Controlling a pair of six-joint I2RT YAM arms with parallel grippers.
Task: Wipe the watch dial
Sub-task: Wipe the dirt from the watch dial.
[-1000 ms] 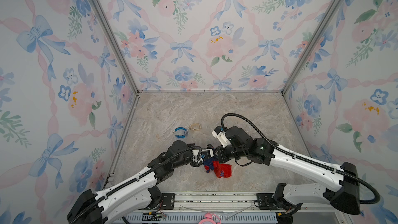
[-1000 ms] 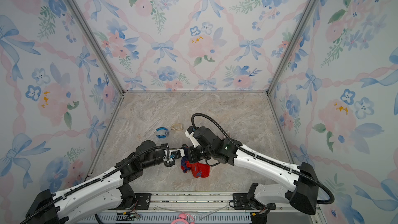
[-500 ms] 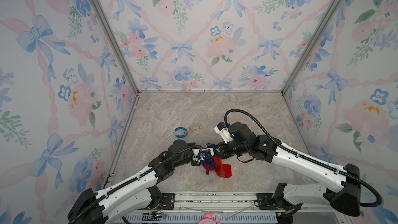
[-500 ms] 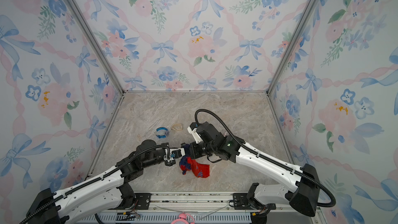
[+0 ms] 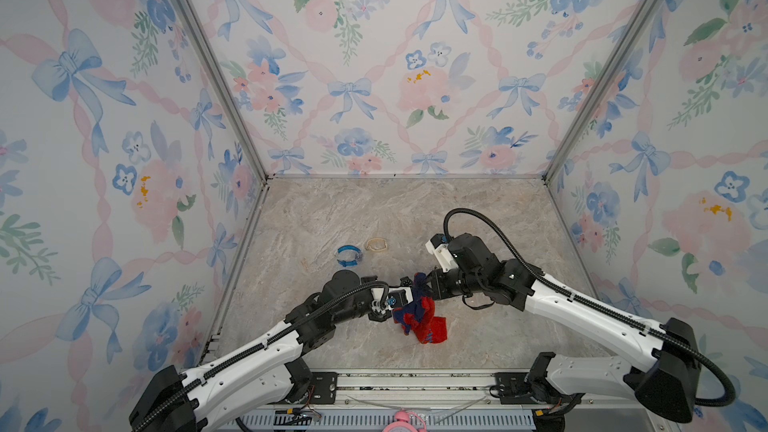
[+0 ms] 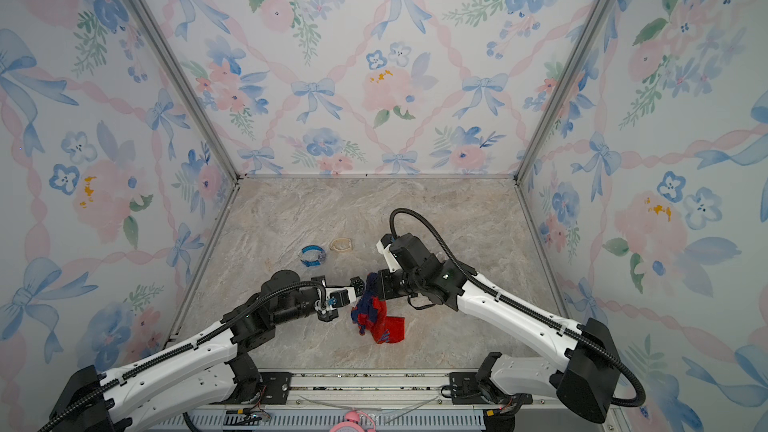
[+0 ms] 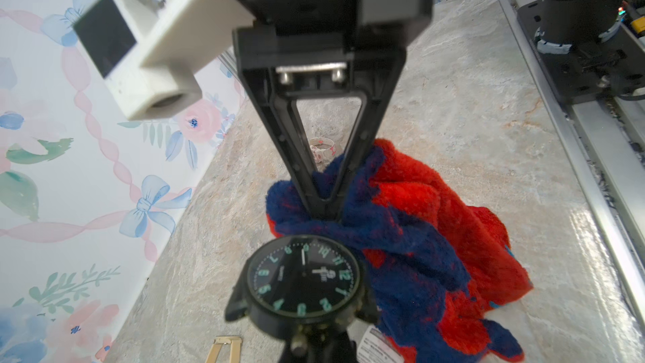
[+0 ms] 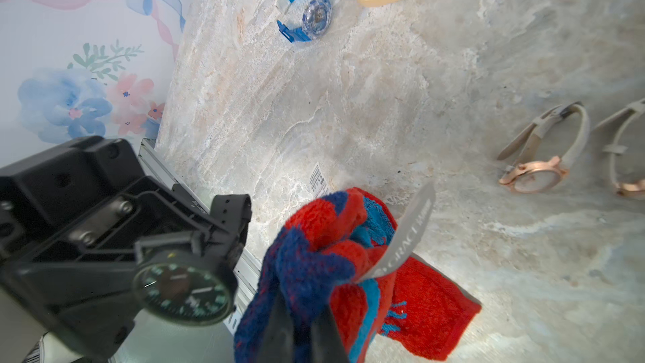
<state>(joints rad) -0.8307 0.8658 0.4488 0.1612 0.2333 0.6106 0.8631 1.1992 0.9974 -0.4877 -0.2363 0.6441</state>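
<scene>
Left gripper [image 8: 216,239] pinches the black watch [image 7: 303,281], green numbers on its dial, above the table's [image 5: 374,209] near middle. Right gripper [image 7: 323,209] pinches a red-blue cloth [image 7: 419,225] beside it; its tag [image 8: 408,235] says "GRACT"
</scene>
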